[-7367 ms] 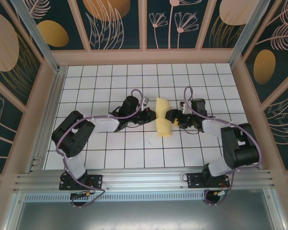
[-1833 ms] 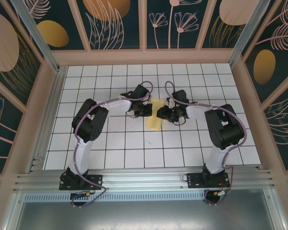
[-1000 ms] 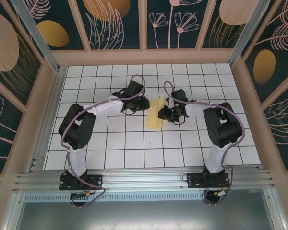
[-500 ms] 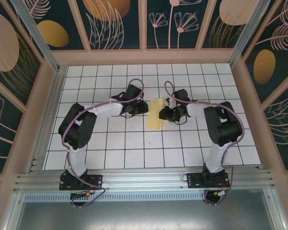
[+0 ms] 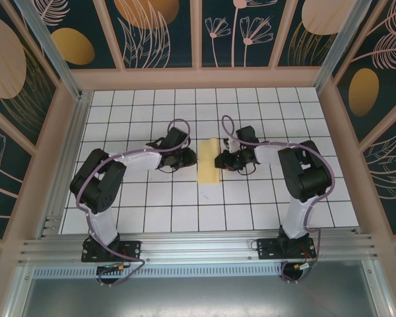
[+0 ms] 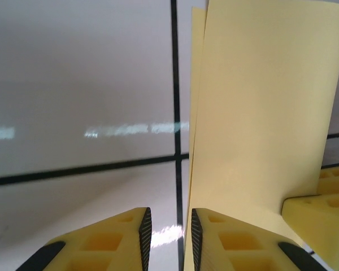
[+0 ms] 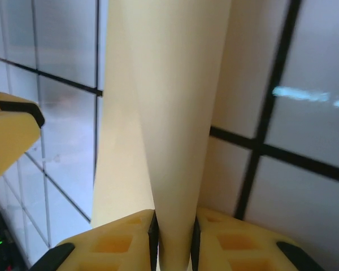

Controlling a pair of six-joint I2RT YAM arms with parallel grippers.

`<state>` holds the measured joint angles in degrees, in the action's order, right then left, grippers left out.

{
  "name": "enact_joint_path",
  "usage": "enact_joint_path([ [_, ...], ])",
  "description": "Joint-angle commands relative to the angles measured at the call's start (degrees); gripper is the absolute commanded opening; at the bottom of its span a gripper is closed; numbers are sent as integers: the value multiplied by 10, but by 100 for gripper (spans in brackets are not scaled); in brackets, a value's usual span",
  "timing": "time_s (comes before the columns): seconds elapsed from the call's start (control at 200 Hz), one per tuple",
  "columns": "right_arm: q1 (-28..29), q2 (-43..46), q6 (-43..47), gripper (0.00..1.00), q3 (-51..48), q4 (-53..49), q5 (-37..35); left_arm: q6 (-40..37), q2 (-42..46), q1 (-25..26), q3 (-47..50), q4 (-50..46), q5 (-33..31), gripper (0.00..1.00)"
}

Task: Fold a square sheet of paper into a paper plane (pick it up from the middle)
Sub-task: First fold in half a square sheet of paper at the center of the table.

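The paper is cropped at the top edge.

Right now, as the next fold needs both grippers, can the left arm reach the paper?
Probably yes: the left gripper sits beside the paper's edge, jaws slightly apart, nothing in the way. The right gripper pinches the far side, clear of it.

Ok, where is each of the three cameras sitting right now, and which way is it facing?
Top: above and behind the bases, looking down on the tiled table; both arms show, left gripper and right gripper flanking the paper.
Left wrist: low over the tiles, looking along its own yellow fingers at the paper's edge.
Right wrist: looking along its fingers, paper between them.
Shared: all three see the paper.
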<state>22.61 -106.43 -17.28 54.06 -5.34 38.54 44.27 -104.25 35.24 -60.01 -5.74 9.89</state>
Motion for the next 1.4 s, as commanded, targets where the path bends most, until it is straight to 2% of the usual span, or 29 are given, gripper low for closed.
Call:
enact_joint_path([
  [0.0,33,12,-10,23,-25,-11,45,42,57,-3,47,57,-8,27],
  [0.2,44,2,2,23,-31,-32,21,67,90,-3,109,100,15,27],
  [0.5,45,2,16,25,-13,-58,-15,65,65,-3,100,119,50,26],
  [0.746,49,4,40,28,-4,-78,-54,61,38,-3,88,110,36,26],
  [1.396,48,-3,80,23,-5,-79,-84,50,21,-3,74,102,37,21],
])
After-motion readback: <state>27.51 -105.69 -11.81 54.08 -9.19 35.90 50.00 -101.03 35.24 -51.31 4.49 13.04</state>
